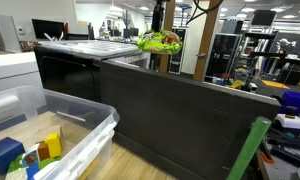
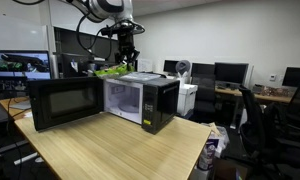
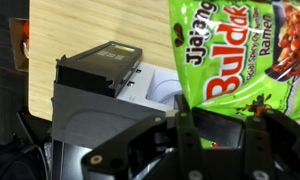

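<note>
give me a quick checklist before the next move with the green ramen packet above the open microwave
1. Grip: end effector shut on the green plastic Buldak ramen packet: ok.
2. The black box-shaped microwave has its door swung wide open: ok.
3. Packet apart from the microwave's top: ok, it hangs above it in both exterior views.
4. Nothing inside the cavity: ok, it looks empty in the second exterior view.
5. Packet hangs flat enough to pass the opening: cannot tell.
</note>
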Robot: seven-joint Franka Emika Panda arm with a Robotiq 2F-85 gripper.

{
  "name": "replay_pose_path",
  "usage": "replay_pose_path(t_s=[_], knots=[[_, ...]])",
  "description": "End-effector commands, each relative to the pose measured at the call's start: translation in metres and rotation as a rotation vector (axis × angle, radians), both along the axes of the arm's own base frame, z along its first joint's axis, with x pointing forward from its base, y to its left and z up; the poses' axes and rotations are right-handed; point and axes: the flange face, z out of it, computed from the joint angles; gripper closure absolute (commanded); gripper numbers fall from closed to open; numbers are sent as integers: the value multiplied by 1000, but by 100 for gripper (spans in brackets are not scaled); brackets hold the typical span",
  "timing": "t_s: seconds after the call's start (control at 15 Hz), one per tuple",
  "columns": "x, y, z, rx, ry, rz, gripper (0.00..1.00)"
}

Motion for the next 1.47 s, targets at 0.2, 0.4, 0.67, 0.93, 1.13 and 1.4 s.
replay_pose_path(t_s=[0.2, 0.4, 0.67, 0.93, 1.13, 1.4], knots=[[49, 0, 42, 29, -25, -56, 100], [73, 2, 46, 78, -2, -85, 100], [106, 11, 33, 151, 20, -144, 100], [126, 20, 9, 210, 4, -197, 100], [125, 16, 11, 228, -7, -273, 74], [120, -1, 45, 173, -134, -381, 44]])
